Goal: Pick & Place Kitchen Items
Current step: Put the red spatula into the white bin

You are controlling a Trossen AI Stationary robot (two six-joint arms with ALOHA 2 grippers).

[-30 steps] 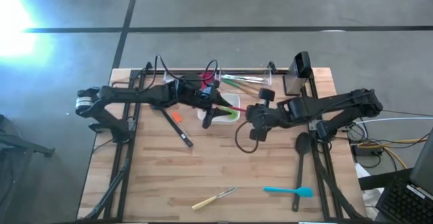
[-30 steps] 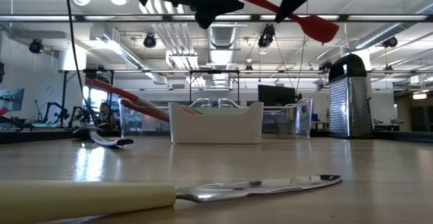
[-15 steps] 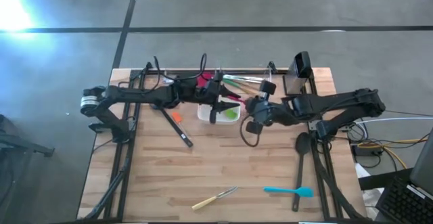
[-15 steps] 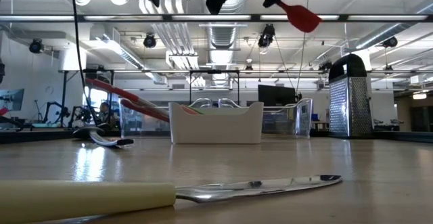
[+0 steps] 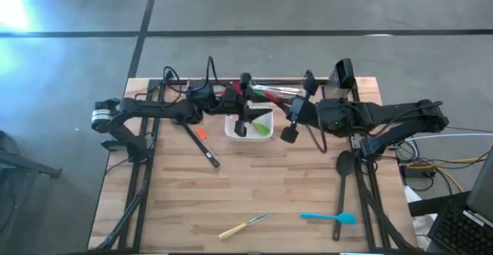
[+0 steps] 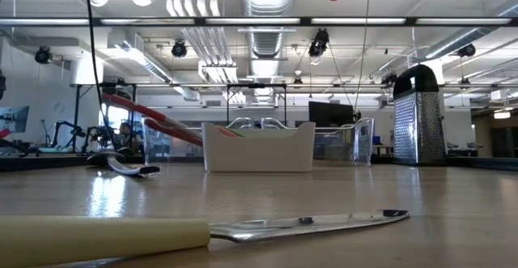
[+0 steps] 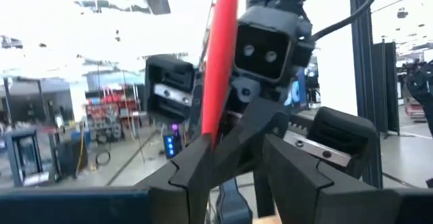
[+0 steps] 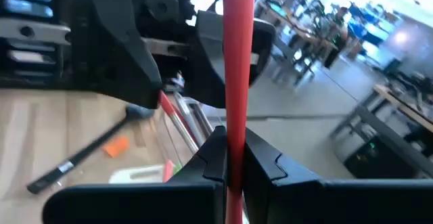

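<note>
Red spatula (image 8: 238, 61) in the air above the white dish (image 5: 240, 131), long axis spanning both claws: right claw (image 8: 230, 158) clenched on it, left claw (image 7: 233, 158) part open near the other end.

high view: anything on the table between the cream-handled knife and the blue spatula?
Bare wood in the high view between the cream-handled knife and the blue spatula.

I work in a big open lab: exposed ceiling ducts (image 6: 267, 37) at twelve o'clock, strip lights (image 6: 243, 21), monitors (image 6: 332, 112) behind my table (image 6: 453, 211).
</note>
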